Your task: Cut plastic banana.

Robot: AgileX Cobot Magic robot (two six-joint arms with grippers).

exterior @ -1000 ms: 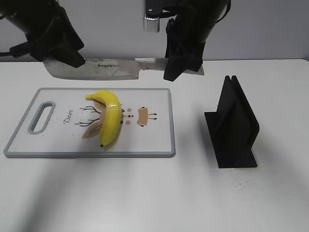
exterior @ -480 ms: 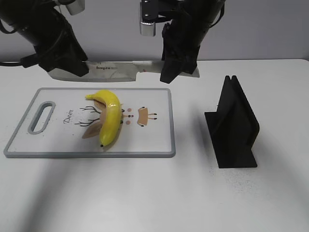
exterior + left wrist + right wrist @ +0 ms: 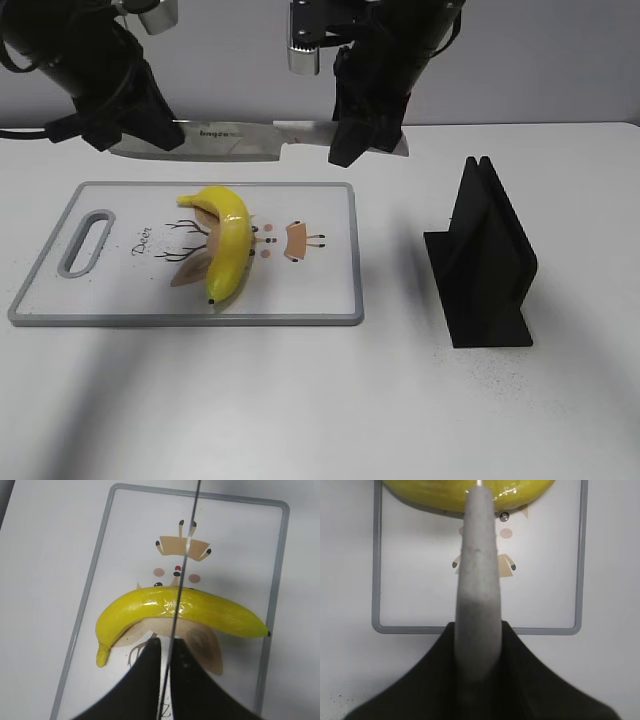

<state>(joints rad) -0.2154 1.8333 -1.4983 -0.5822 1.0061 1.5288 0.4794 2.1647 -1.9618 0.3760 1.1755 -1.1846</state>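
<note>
A yellow plastic banana (image 3: 228, 240) lies on a white cutting board (image 3: 330, 300) with a deer drawing. A kitchen knife (image 3: 230, 140) hangs level in the air above the board's far edge. My left gripper (image 3: 150, 135) is shut on the blade's tip end. My right gripper (image 3: 355, 140) is shut on the grey handle. In the left wrist view the blade edge (image 3: 182, 570) runs across the middle of the banana (image 3: 150, 610), between the jaws (image 3: 167, 650). In the right wrist view the handle (image 3: 477, 580) points at the banana (image 3: 440, 495), clamped by the jaws (image 3: 477, 645).
A black knife stand (image 3: 485, 260) stands on the white table to the right of the board. The board has a handle slot (image 3: 87, 240) at its left end. A grey wall runs behind the table.
Both arms and the knife have shifted a little; the right gripper has moved slightly left and the blade has tilted nearer level. The banana has not moved.
</note>
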